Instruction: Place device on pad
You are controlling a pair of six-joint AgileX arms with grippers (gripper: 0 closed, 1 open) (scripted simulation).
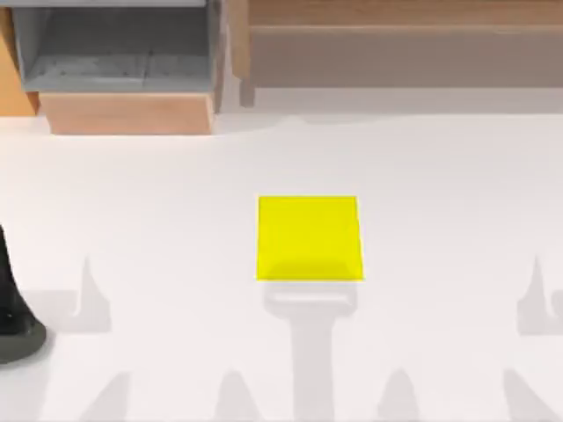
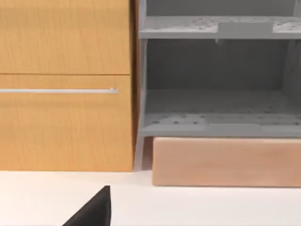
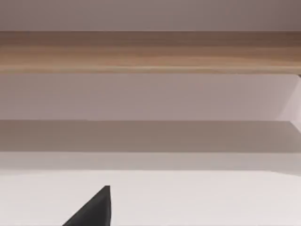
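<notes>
- Top view: the pad (image 1: pixel 309 237), a plain bright yellow square, lies flat at the centre of the white table (image 1: pixel 158 220), bare surface open on every side; a grey shelf unit (image 1: pixel 119 44) stands at 11 o'clock, and part of the left arm (image 1: pixel 13 316) shows at 8 o'clock.
- Left wrist view: a dark fingertip (image 2: pixel 94 212) of the left gripper faces a wooden drawer front (image 2: pixel 66 84) and grey shelves; how far it is open cannot be told.
- Right wrist view: a dark fingertip (image 3: pixel 94 212) of the right gripper faces a wooden ledge (image 3: pixel 150 52); its opening cannot be told.
</notes>
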